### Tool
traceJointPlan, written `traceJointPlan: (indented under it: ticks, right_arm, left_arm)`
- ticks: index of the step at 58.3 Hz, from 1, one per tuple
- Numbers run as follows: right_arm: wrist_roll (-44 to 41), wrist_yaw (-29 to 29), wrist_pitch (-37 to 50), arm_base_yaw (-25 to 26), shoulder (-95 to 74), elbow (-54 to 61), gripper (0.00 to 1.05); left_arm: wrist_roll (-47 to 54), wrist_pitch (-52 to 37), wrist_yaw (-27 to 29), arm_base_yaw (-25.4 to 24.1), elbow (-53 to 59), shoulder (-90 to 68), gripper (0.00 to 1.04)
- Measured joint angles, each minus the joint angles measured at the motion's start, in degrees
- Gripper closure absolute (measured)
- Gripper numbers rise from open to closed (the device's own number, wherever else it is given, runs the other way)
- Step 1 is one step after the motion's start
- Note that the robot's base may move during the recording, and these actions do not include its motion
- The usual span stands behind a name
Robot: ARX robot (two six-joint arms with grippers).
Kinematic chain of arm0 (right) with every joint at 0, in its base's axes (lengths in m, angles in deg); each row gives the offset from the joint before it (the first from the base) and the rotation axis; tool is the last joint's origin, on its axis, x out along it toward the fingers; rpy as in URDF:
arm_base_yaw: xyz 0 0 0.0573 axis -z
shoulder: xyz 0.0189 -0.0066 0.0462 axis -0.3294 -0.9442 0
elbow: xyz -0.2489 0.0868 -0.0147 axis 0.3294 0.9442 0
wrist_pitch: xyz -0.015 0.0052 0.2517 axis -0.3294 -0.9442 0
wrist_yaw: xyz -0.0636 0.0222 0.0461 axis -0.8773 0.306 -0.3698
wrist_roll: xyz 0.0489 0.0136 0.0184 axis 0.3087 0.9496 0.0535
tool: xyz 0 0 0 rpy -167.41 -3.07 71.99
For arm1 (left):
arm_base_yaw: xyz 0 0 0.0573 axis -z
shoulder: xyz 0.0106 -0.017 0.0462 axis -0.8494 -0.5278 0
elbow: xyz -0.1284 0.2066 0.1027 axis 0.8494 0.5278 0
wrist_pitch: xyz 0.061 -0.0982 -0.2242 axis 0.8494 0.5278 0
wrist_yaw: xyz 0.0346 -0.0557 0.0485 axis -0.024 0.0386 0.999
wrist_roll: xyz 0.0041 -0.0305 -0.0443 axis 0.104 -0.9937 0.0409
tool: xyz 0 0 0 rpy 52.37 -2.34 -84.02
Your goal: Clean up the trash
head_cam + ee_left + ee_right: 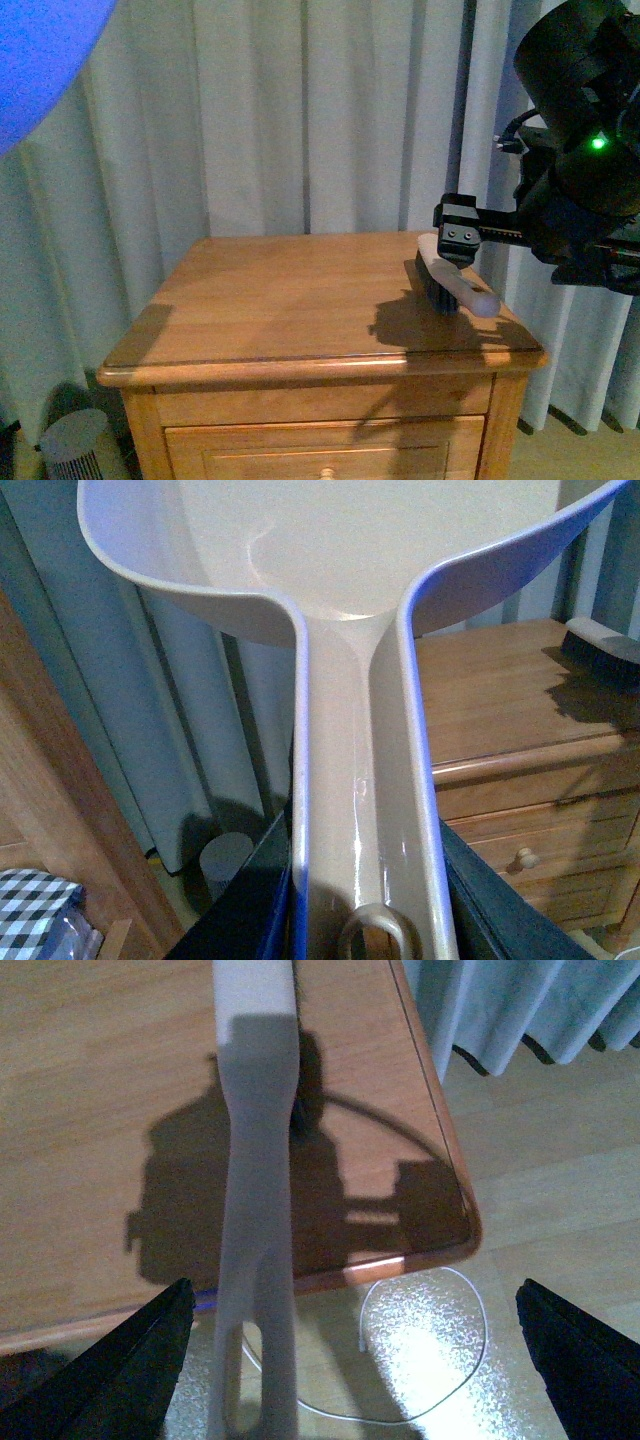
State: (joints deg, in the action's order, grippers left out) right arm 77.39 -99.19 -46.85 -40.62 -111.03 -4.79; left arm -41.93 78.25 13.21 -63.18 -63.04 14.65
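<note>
The trash shows in no view. A pale dustpan (340, 570) fills the left wrist view, and my left gripper (365, 925) is shut on its long handle (355, 800). On the right part of the wooden nightstand (270, 300) lies a brush (455, 282) with dark bristles and a pale handle. My right gripper (460, 238) hovers over that handle. In the right wrist view the brush handle (255, 1210) runs between the open fingers (120, 1375), close to one of them and touching neither; the right gripper (352, 1310) holds nothing.
White curtains (300, 120) hang behind the nightstand. A small grey cylinder (75, 445) stands on the floor at its left. A white cable (470, 1350) lies on the floor beyond the nightstand's corner. A blurred blue shape (40, 50) covers the front view's upper left. Checked fabric (35, 895) lies beside other wooden furniture.
</note>
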Motion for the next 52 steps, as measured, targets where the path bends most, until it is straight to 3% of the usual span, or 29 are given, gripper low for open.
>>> traceJointPlan:
  ticks: [45,52]
  right_arm:
    - [3.2,-0.3,-1.5,-2.3,-8.9,-5.2,0.08]
    - [3.7,-0.3,-1.5,-2.5,-9.3,-5.5,0.21]
  left_arm:
    - [0.0,0.0,0.0,0.0,0.0,0.0,0.77]
    - [0.0,0.0,0.0,0.0,0.0,0.0,0.77]
